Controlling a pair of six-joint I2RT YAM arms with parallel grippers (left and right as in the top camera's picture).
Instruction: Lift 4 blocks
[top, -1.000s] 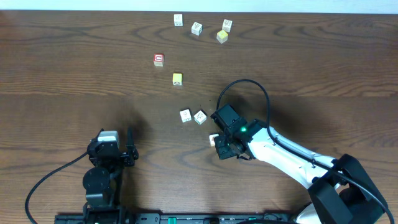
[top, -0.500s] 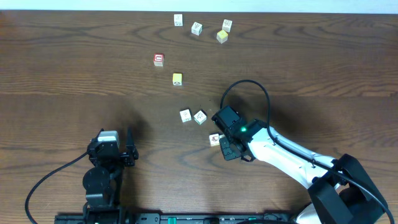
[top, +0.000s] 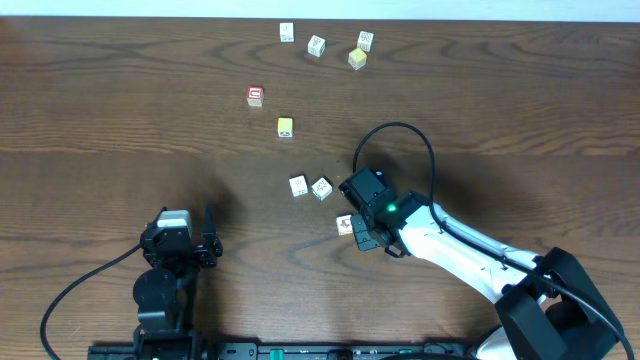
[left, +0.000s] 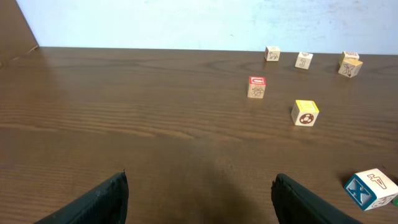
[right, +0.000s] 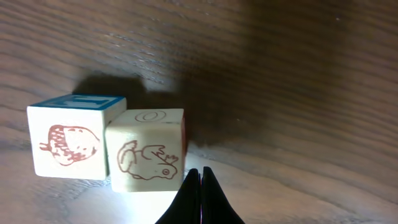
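Two cream blocks lie side by side on the table in the right wrist view: one with a red acorn and a teal face (right: 68, 144), one with a red animal drawing (right: 149, 152). My right gripper (right: 201, 172) is shut and empty, its tips just right of the animal block. From overhead, the right gripper (top: 361, 233) sits beside one cream block (top: 345, 224). Two more blocks (top: 298, 186) (top: 321, 188) lie just up-left. My left gripper (left: 200, 177) stands open over bare table, far from them.
A red cube (top: 255, 96) and a yellow cube (top: 285, 126) sit mid-table. At the far edge are three cream cubes (top: 316, 45) and another yellow cube (top: 357, 58). The right arm (top: 470, 255) stretches in from the bottom right, with a cable loop (top: 400, 130) above it.
The right gripper has shifted slightly to the right, so more of the block beside it shows. It stays shut. The left arm has not moved.
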